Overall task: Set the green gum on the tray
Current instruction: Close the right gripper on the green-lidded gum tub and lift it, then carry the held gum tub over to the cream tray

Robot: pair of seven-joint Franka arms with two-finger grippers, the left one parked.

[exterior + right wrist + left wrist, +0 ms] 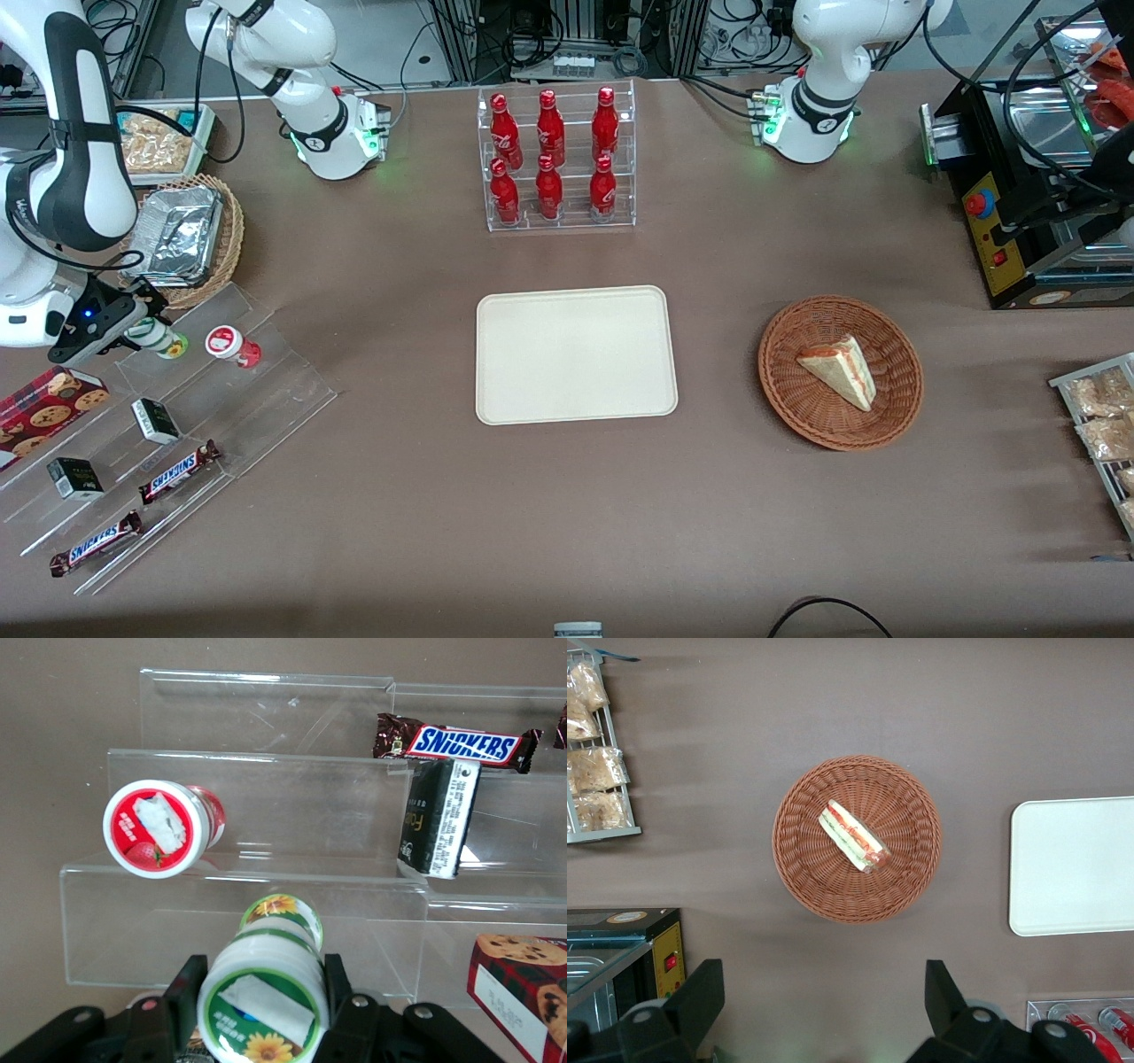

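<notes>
One green gum [261, 1010] is pinched by the pincer [263, 997], its base hidden in the wrist view. One tray [576, 354] is seen; two Snickers bars [177, 470] are counted.

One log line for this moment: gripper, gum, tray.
gripper: at acrylic rack, jaws shut on green gum | gum: on rack, beside red gum | tray: bare | placed: no
</notes>
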